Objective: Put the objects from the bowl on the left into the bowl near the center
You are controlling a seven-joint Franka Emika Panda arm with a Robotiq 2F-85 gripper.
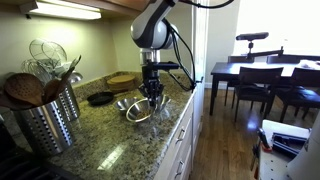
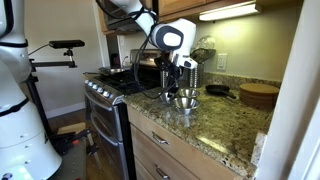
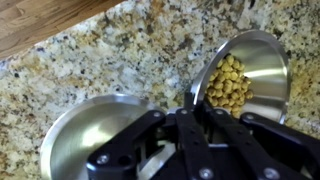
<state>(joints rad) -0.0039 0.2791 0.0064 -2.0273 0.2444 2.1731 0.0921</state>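
Three steel bowls [image 3: 68,135] on the worktop [image 3: 130,50]; one holds many yellow kernels [image 3: 228,85]; single claw [image 3: 193,112] pinched shut between them.

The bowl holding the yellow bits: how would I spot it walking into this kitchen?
Find the speckled granite counter beside the stove. On it, a shiny steel bowl holds a heap of small round yellow pieces; a matching bowl close beside it shows no yellow.

Steel bowl [image 3: 265,55] with yellow round pieces [image 3: 228,88] heaped at one side, second steel bowl [image 3: 80,135] just beside, on granite counter [image 3: 120,50]
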